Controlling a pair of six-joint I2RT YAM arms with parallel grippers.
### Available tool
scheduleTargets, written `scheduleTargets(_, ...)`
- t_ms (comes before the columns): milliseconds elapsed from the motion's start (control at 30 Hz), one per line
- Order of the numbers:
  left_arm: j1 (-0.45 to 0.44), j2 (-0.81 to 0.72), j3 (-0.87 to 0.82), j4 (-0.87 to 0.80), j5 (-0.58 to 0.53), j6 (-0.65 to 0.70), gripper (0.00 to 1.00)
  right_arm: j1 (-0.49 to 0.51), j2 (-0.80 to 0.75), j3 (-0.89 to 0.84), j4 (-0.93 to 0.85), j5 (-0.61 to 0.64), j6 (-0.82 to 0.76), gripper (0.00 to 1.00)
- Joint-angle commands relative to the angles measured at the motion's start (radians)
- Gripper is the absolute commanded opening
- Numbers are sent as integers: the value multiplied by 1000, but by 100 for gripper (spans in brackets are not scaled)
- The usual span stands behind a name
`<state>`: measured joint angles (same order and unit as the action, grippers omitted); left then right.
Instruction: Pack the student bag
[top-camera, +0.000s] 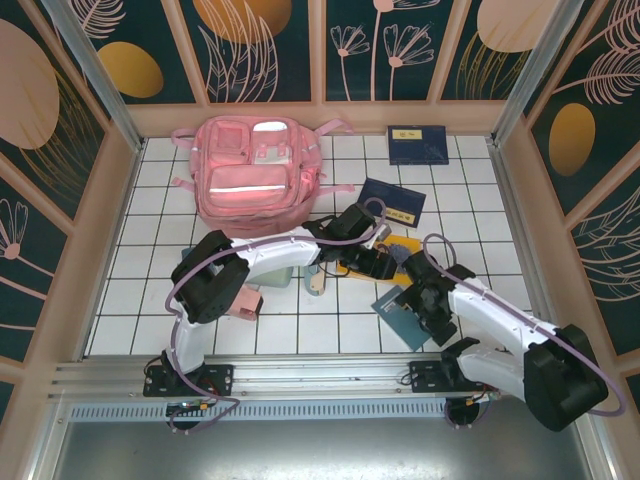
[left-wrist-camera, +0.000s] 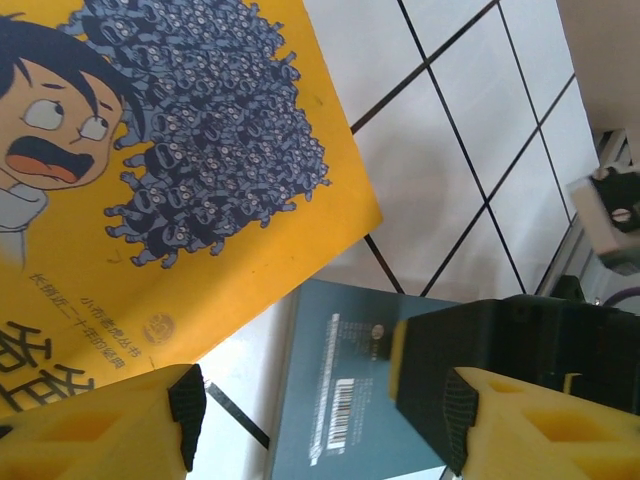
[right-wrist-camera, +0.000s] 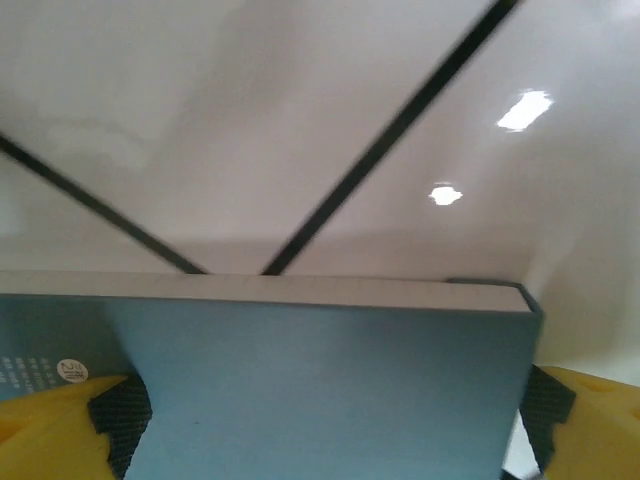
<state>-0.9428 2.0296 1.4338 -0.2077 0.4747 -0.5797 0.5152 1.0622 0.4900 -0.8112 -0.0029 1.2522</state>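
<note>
**The pink bag (top-camera: 255, 170) sits at the back**

The pink bag lies at the far left of the white table (top-camera: 150, 250), with its front pockets facing up. It is well apart from both grabbers. The left grabber (left-wrist-camera: 320, 420) hangs partly open above a yellow book (left-wrist-camera: 150, 250) and holds nothing. The right grabber (right-wrist-camera: 332, 405) is wide open, with the end of a teal book (right-wrist-camera: 330, 350) between its fingers.

The student bag (top-camera: 258, 170) looks like pink cloth with shiny reflective strips. Table (top-camera: 160, 210) is glossy white tile, glare spots and all. Yellow book (left-wrist-camera: 150, 200) has a slick paper cover, teal book (right-wrist-camera: 330, 390) looks matt. Left pincer (left-wrist-camera: 322, 415) is yellow plastic with rough black pads (left-wrist-camera: 186, 405).
</note>
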Motion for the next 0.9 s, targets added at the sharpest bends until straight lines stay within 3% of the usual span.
scheduleTargets(0, 2, 35, -15, 60, 67, -14, 65, 14, -17, -73, 218, -54, -23, 99)
scheduleTargets(133, 2, 67, -60, 146, 150, -72, 63, 12, -55, -56, 286, -11, -111, 98)
scheduleTargets(267, 2, 68, -64, 91, 92, -43, 63, -30, -110, -83, 387, -27, -201, 96)
scheduleTargets(400, 1, 41, -96, 64, 30, -37, 63, -115, -144, -118, 535, -133, -325, 94)
scheduleTargets(567, 2, 0, -147, 59, -1, -43, 63, -190, -78, -113, 707, -318, -421, 92)
scheduleTargets(733, 3, -51, -192, 50, -25, -55, 63, -195, 3, -49, 719, -419, -452, 91)
scheduleTargets(867, 4, -104, -228, 55, -57, -72, 63, -195, -8, 8, 673, -412, -479, 91)
